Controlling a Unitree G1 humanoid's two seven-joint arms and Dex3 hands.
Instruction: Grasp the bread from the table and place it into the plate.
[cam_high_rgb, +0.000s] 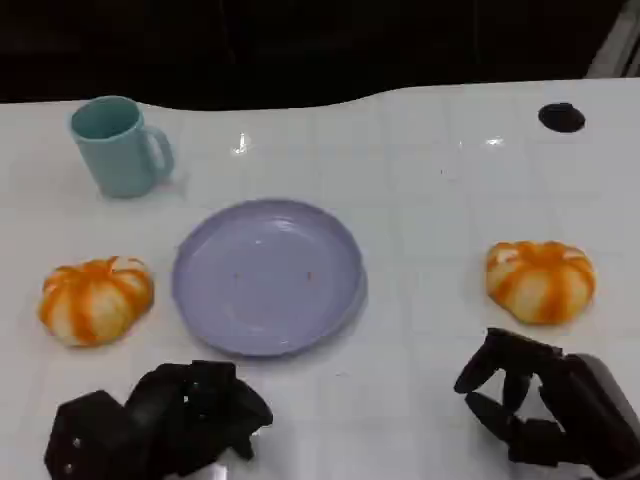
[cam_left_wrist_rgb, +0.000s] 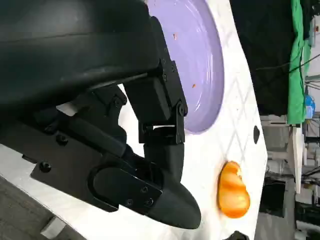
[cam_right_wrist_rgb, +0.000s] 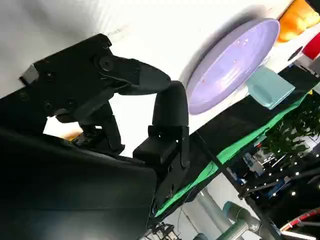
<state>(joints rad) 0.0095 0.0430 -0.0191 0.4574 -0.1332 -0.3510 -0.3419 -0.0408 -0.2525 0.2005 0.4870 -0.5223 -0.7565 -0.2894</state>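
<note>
An empty lavender plate (cam_high_rgb: 265, 275) lies at the table's middle. One orange-and-white striped bread (cam_high_rgb: 95, 298) sits to its left, a second bread (cam_high_rgb: 540, 280) to its right. My left hand (cam_high_rgb: 165, 420) hovers low near the front edge, below the plate's left side and right of the left bread, holding nothing. My right hand (cam_high_rgb: 540, 405) is just in front of the right bread, fingers apart and curved, empty. The left wrist view shows the hand's fingers (cam_left_wrist_rgb: 160, 125), the plate (cam_left_wrist_rgb: 200, 60) and the right bread (cam_left_wrist_rgb: 232, 190). The right wrist view shows the plate (cam_right_wrist_rgb: 235, 65) and the far bread (cam_right_wrist_rgb: 297, 20).
A light blue mug (cam_high_rgb: 120, 145) stands at the back left, also in the right wrist view as the mug (cam_right_wrist_rgb: 270, 87). A small black disc (cam_high_rgb: 561, 117) lies at the back right. The white table's far edge (cam_high_rgb: 300, 100) meets a dark background.
</note>
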